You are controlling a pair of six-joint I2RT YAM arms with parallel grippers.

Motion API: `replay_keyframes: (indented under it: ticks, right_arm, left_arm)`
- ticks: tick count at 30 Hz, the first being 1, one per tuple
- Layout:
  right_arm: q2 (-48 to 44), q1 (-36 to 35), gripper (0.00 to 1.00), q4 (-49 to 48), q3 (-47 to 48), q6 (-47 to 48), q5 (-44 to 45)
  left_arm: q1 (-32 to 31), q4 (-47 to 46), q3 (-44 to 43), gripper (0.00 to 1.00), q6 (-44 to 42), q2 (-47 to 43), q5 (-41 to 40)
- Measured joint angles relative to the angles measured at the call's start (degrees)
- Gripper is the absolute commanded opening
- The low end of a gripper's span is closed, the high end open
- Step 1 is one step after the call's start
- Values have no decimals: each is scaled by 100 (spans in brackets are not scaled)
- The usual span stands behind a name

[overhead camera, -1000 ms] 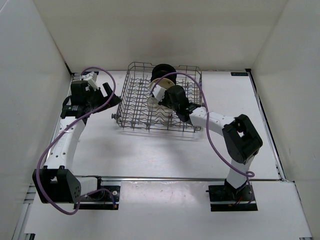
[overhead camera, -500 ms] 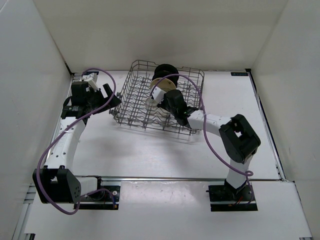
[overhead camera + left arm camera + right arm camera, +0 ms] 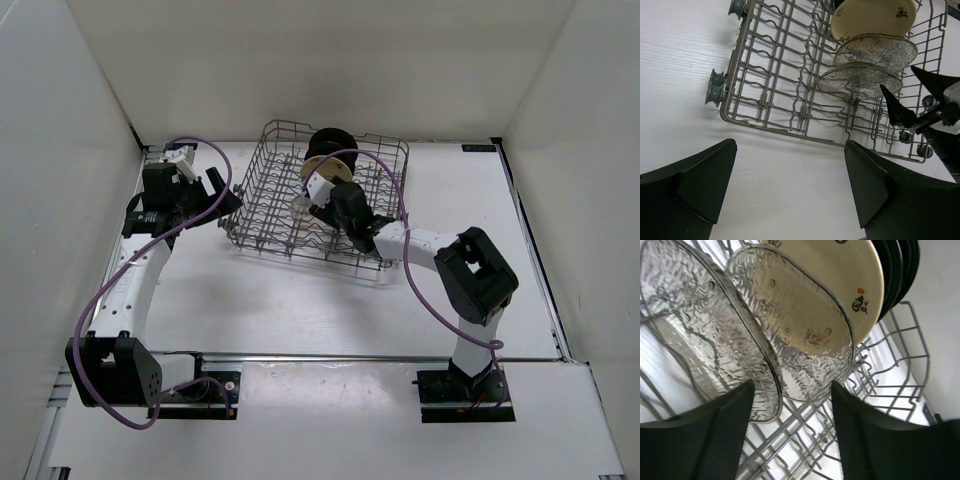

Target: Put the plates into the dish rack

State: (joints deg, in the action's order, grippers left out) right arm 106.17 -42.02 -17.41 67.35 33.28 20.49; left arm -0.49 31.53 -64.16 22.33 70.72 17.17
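We see the right gripper with jaws apart, holding nothing, flanking the lower rim of the near clear plate at frame left. The plate stands on edge in the dish rack, beside the second clear plate. A finger could snag its rim on the way out and topple the row. The left gripper gapes empty.

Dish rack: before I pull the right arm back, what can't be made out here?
Black plates: number unclear; the right wrist view's top edge cuts them, the cream plate covers the rest.
Nearest clear plate: part of its bottom rim is hidden behind the right jaws in the right wrist view, so its seating in the dish rack is unknown.
Top view: both clear plates too small, partly under the right arm.
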Motion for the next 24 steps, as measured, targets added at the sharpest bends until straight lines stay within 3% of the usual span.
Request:
replay_keyframes:
  ticks: [3, 14, 24]
  right_arm:
    - [0, 0, 100, -35, -48, -39, 92]
    - [-560, 0, 100, 549, -63, -658, 149]
    - [-2817, -28, 100, 2221, 328, -3097, 673]
  left_arm:
    - [0, 0, 0, 100, 2, 0, 0]
    - [-4, 2, 0, 100, 238, -37, -7]
    - [-396, -7, 275, 100, 708, -960, -750]
